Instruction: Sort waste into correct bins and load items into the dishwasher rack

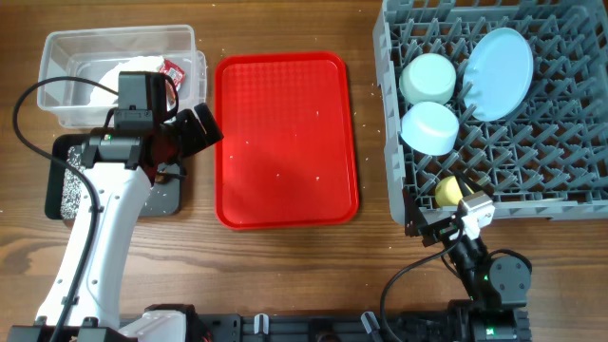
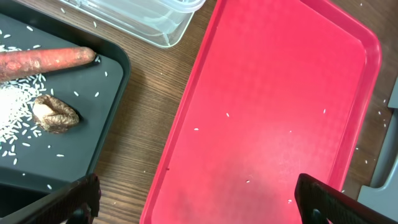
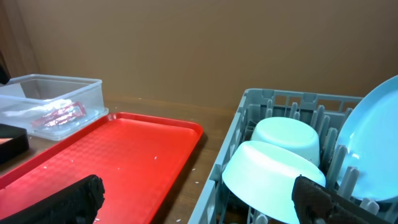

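The grey dishwasher rack (image 1: 560,142) holds two pale bowls (image 1: 429,78) (image 1: 429,126), a light blue plate (image 1: 501,73) on edge and a yellow cup (image 1: 448,190). My right gripper (image 1: 446,224) hovers open and empty at the rack's front left corner, facing the nearer bowl (image 3: 273,169). The clear tub (image 1: 57,57) contains a white napkin (image 1: 114,74) and a red wrapper (image 1: 173,69). In the black tray (image 2: 93,130) lie the orange-brown stick (image 2: 46,59), a brown scrap (image 2: 56,113) and rice (image 2: 15,115). My left gripper (image 2: 202,205) is open and empty, straddling the red tray's left rim.
The red serving tray (image 1: 285,142) lies mid-table between bins and rack, with a few stray rice grains (image 2: 227,114) on it. More grains dot the wood beside the rack (image 3: 198,167). My left arm (image 1: 104,218) covers part of the black tray.
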Controlling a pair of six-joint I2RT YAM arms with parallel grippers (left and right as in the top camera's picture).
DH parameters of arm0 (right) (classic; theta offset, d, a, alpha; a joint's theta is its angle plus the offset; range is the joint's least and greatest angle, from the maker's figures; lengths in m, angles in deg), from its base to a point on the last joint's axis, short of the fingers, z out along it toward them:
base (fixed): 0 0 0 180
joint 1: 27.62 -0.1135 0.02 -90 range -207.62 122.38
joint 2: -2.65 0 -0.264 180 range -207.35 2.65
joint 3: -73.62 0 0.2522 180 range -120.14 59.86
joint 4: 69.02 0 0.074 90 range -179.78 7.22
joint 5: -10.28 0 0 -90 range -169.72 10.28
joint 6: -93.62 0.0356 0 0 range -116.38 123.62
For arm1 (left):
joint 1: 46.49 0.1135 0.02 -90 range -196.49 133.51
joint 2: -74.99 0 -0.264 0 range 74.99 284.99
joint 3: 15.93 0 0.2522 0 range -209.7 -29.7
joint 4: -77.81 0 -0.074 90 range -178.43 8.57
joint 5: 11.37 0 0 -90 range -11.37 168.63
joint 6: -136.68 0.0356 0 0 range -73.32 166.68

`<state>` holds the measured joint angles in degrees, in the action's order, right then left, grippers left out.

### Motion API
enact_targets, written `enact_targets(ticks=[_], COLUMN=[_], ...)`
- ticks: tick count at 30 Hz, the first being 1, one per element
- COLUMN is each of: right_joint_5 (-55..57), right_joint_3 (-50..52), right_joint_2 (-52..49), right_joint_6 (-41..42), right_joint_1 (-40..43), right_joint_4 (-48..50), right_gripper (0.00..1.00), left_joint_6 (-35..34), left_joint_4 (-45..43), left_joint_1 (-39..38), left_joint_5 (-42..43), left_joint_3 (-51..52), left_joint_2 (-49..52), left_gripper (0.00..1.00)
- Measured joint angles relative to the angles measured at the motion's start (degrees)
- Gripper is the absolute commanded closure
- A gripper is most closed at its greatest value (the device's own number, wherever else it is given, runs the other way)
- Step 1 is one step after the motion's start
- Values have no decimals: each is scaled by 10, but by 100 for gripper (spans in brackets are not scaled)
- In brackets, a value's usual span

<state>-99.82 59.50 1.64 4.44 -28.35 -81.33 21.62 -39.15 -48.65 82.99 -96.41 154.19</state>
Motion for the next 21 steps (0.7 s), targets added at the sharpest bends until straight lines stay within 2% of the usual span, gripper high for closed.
enact_targets(ticks=[16, 19, 21], right_joint_5=[3, 3, 5], right_joint_3=[0, 0, 0], right_joint_2=[-1, -2, -3], right_joint_6=[0, 0, 0], right_joint_1=[0, 0, 0], right_joint_4=[0, 0, 0], right_gripper=[0, 0, 0], left_joint_6=[15, 21, 23], left_joint_4=[-6, -74, -167], left_joint_1=[0, 0, 0], left_joint_5=[-13, -14, -10], left_joint_3=[0, 30, 113], left_joint_2=[0, -23, -99], left_gripper=[0, 0, 0])
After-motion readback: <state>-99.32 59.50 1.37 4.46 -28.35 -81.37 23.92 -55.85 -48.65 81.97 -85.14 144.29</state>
